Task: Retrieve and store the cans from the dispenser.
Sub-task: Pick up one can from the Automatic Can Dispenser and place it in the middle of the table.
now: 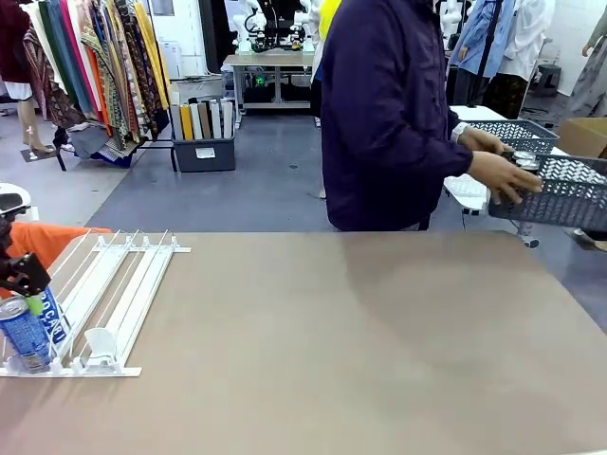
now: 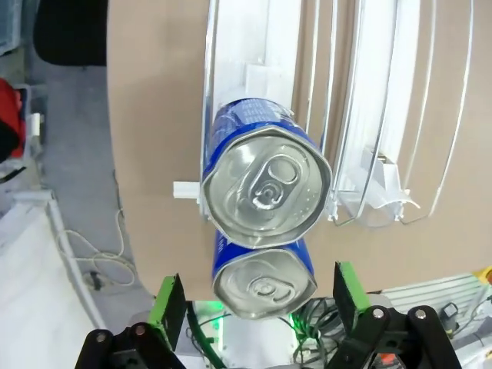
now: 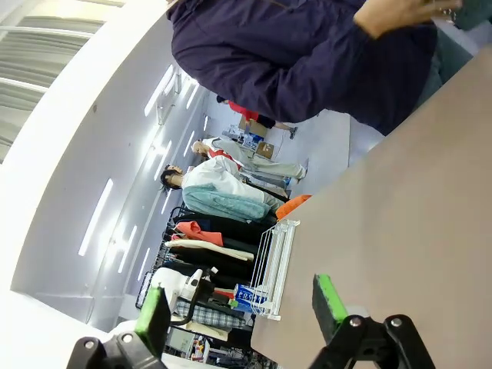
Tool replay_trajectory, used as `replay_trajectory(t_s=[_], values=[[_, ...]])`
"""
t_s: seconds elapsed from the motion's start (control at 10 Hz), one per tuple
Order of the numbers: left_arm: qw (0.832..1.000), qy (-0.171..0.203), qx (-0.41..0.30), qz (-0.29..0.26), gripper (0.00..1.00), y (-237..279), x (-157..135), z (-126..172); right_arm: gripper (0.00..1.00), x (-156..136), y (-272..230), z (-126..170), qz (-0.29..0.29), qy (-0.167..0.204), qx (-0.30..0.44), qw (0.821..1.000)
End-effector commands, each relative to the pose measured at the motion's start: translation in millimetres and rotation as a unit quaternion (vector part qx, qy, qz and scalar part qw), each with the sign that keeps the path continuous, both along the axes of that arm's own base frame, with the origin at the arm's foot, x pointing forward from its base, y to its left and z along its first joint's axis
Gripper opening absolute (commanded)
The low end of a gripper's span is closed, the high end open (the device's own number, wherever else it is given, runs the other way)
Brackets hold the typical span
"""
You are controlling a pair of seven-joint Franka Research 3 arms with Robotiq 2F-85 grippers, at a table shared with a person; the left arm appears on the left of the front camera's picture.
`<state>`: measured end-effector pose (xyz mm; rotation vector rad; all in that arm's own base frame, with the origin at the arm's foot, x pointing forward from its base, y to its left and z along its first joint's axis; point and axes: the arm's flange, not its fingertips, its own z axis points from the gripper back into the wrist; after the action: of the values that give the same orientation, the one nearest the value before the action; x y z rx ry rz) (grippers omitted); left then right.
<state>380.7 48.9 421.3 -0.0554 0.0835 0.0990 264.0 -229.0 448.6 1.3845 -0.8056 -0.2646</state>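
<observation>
The white dispenser [image 1: 123, 294] lies at the table's left, also seen as the dispenser [image 2: 254, 46] and, far off, the dispenser [image 3: 278, 257]. Two blue cans stand one behind the other at the front end of its left lane: can [image 1: 24, 332] and can [image 1: 52, 320]. From above they show as can [image 2: 265, 184] and can [image 2: 264, 286]. My left gripper [image 1: 27, 284] hovers over them, open; in its wrist view the left gripper [image 2: 257, 300] has its green pads either side of the lower can, not touching. My right gripper [image 3: 240, 311] is open and holds nothing.
A person in a dark jacket [image 1: 389, 114] stands at the far side, both hands on a dark grey mesh basket [image 1: 560, 194] off the table's right far corner. One hand holds something small and dark there. The brown table [image 1: 360, 341] is bare right of the dispenser.
</observation>
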Motion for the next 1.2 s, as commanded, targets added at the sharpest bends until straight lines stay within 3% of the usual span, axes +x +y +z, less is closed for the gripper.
replay_trajectory(t_s=[0.0,0.6,0.7,0.8,1.1], values=[[1.0,0.005,-0.009,0.001,1.0,-0.5,1.7,-12.9,1.0,2.8,1.2,6.8,-0.007,-0.001,0.015,1.0],[1.0,0.02,-0.012,-0.003,1.0,-1.8,6.2,-17.1,1.0,2.8,1.2,6.8,-0.007,-0.001,0.015,1.0],[1.0,0.018,-0.01,-0.006,0.41,-2.0,5.8,-17.1,1.0,2.8,1.2,6.8,-0.007,-0.001,0.015,1.0],[1.0,0.016,-0.009,-0.006,0.0,-1.8,6.3,-17.5,1.0,2.8,1.2,6.8,-0.007,-0.001,0.015,1.0],[1.0,0.016,-0.008,-0.001,0.0,-0.5,6.2,-17.6,1.0,2.8,1.2,6.8,-0.007,-0.001,0.015,1.0]])
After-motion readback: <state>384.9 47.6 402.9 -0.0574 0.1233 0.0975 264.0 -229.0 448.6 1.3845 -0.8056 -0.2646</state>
